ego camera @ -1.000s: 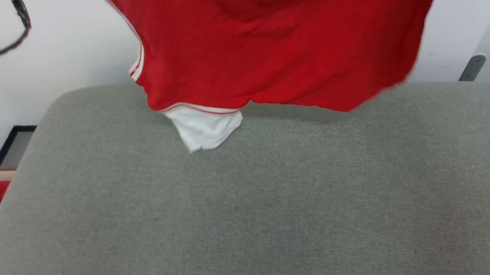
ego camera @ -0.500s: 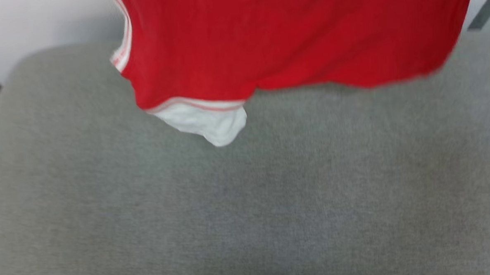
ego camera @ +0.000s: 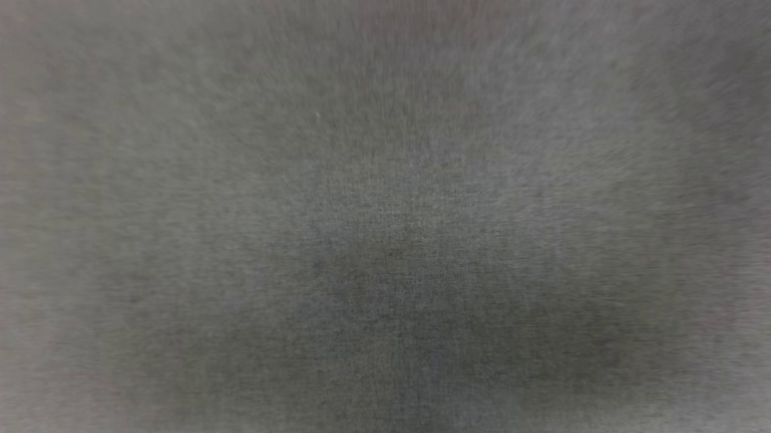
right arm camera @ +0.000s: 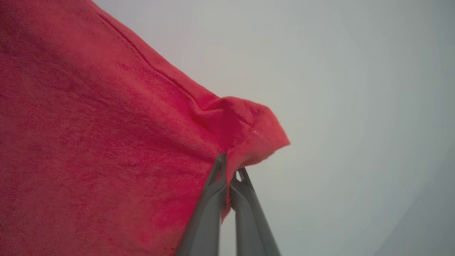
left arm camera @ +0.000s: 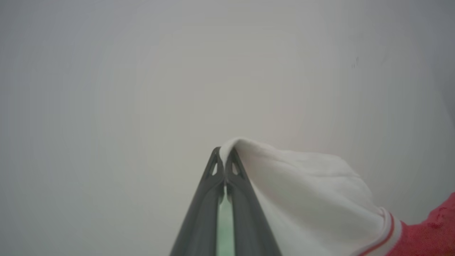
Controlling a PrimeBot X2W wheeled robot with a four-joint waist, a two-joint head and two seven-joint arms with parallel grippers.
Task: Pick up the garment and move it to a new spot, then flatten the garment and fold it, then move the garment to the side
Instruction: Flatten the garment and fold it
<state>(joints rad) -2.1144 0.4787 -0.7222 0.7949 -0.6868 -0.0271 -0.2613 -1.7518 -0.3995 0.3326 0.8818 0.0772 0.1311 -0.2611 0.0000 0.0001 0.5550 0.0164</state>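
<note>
In the left wrist view my left gripper [left arm camera: 224,153] is shut on the edge of the garment's white sleeve [left arm camera: 312,199], which drapes off to the right down to a red-and-white trim band and red cloth at the lower right corner. The right wrist view has my right gripper [right arm camera: 230,164] shut on a folded corner of the garment [right arm camera: 106,142], whose bright red body spreads across the left half against a plain pale wall. The garment hangs in the air between the two grippers.
The head view is blurred and looks straight onto a grey woven cushion surface [ego camera: 386,242]. A plain pale wall [left arm camera: 142,89] stands behind both grippers in the wrist views.
The head camera has tilted down, so the hanging red garment slid up and out of the head view, leaving grey fabric.
</note>
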